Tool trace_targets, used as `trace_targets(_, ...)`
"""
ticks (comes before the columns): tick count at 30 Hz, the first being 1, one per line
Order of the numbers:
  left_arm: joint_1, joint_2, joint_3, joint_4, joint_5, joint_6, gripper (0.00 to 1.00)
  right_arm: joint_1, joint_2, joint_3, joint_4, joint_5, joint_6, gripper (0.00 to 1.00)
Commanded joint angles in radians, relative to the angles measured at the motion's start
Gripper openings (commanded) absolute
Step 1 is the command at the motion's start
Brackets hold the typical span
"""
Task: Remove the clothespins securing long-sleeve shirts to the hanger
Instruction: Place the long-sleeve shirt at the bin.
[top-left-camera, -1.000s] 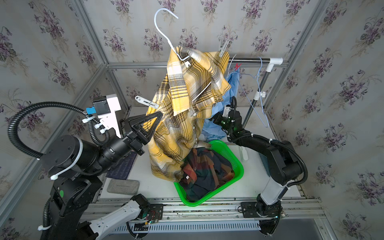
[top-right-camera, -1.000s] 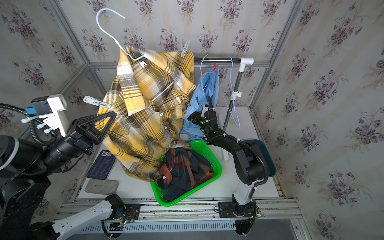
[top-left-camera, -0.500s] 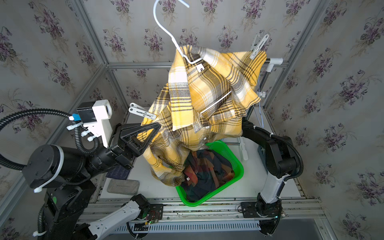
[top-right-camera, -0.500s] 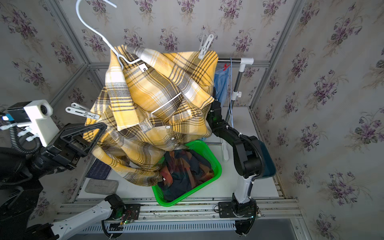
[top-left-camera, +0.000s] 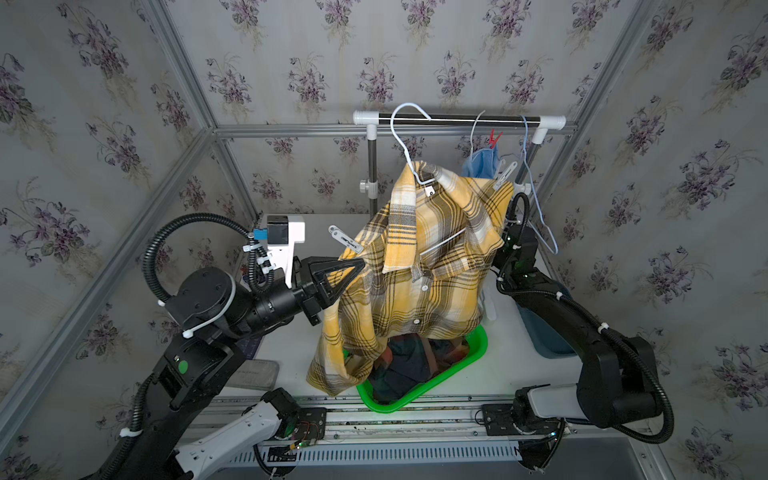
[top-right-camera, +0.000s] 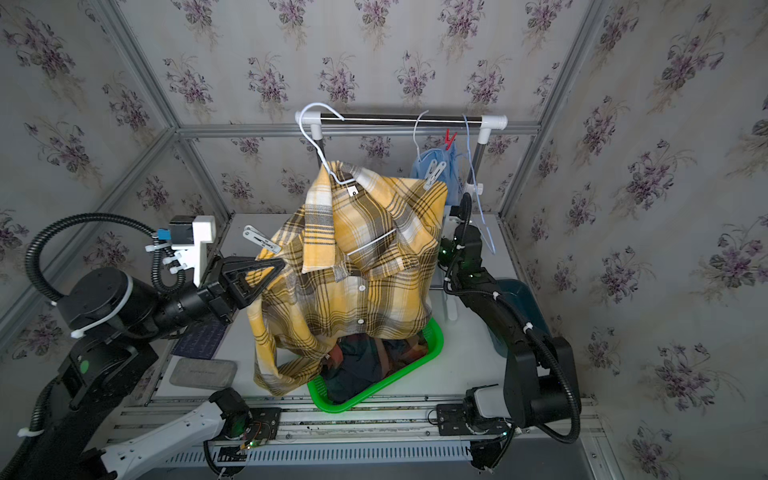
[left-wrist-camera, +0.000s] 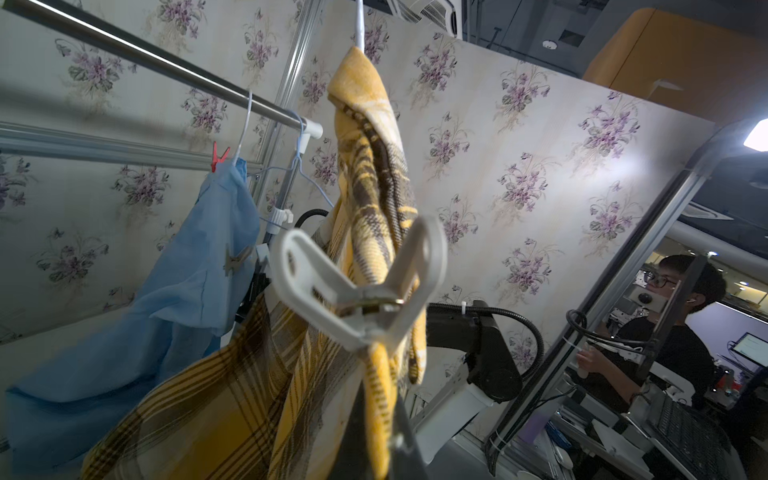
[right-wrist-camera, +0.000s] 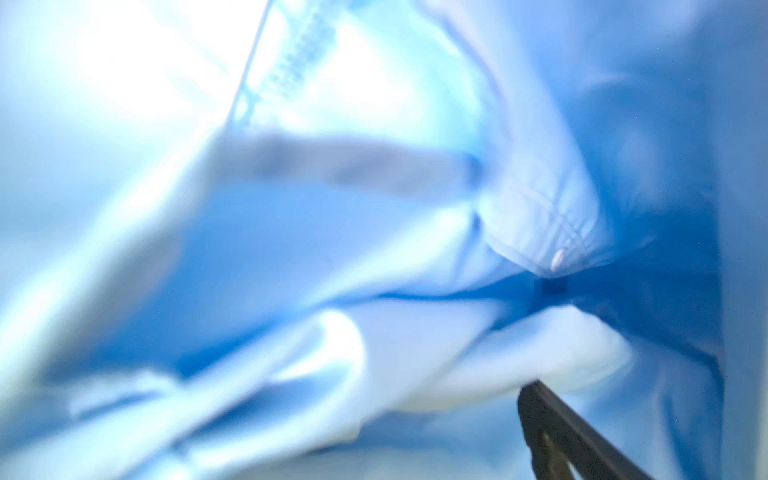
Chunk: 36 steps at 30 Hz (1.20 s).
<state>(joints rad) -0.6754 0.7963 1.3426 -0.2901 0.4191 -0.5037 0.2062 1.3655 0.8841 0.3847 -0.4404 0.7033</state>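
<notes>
Left of frame centre, the left pincer (top-left-camera: 356, 266) pinches the yellow plaid shirt (top-left-camera: 419, 282) just below a pale clothespin (top-left-camera: 345, 240), likely steadying it, while the right pincer's spread fingers (right-wrist-camera: 557, 419) face the blue shirt (right-wrist-camera: 332, 249).

Both arms, the left arm (top-left-camera: 203, 295) and the right arm (top-left-camera: 561, 316), are matte black with rounded joint housings. Each has a ribbed black hose (top-left-camera: 199, 217) strapped on with white zip ties (top-left-camera: 601, 327) and a white base link (top-left-camera: 228, 434) on the slotted aluminium rail (top-left-camera: 436, 424) along the bench's (top-left-camera: 511, 365) near edge. The left arm bears a green dot (top-left-camera: 182, 366), a white bracket (top-left-camera: 291, 249) with a blue plug (top-left-camera: 259, 235) (beside a black camera block), and the left claw (top-left-camera: 360, 263), made of open black triangular fingers.
</notes>
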Motion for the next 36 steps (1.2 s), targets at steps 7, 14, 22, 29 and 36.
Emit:
trace_targets(7,0.000,-0.024,-0.173,0.053,-0.067,0.112,0.00,0.127,-0.169,-0.228,-0.110,0.087,0.016,0.93)
trace_targets(14,-0.001,-0.002,-0.280,0.050,-0.157,0.233,0.00,0.089,-0.340,-0.157,-0.529,0.370,-0.080,0.95)
trace_targets(22,-0.001,-0.009,-0.408,0.094,-0.267,0.373,0.00,-0.013,-0.344,-0.124,-0.642,0.418,-0.082,0.95)
trace_targets(29,-0.020,-0.025,-0.532,0.134,-0.351,0.476,0.00,-0.058,-0.369,-0.017,-0.751,0.438,-0.116,0.94)
trace_targets(36,-0.108,-0.062,-0.583,0.167,-0.451,0.635,0.00,-0.143,-0.392,0.074,-0.830,0.288,-0.155,0.95)
